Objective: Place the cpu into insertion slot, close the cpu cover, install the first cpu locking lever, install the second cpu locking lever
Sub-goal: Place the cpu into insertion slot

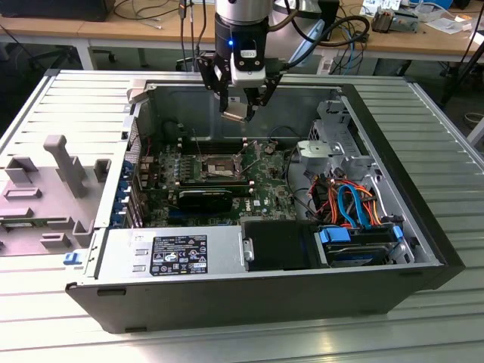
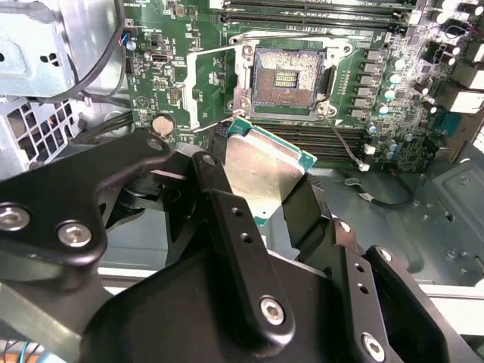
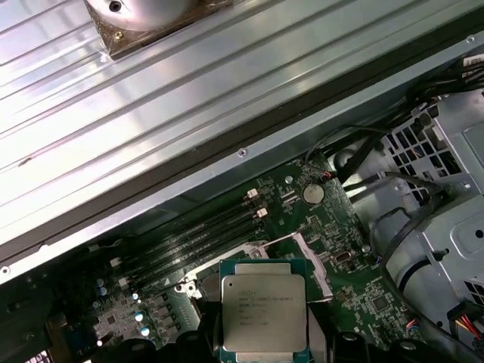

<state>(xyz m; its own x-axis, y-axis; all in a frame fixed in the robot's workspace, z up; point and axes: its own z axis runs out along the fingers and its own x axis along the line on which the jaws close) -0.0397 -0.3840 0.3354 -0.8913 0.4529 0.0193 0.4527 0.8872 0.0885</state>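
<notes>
My gripper hangs above the open computer case, shut on the cpu, a small square chip with a dull silver top. In the second wrist view the black fingers clamp the cpu by two opposite edges, and it is held tilted. The first wrist view shows the cpu face on. Below it on the green board lies the insertion slot, open, with its dark contact field bare. The cpu cover stands raised beside the slot. Thin wire levers stick out around the slot.
The case wall rises close behind the gripper. Memory slots run along both sides of the slot. A power supply, a blue drive bay and orange and blue cables fill the near side. A grey fixture lies on the exterior view's left.
</notes>
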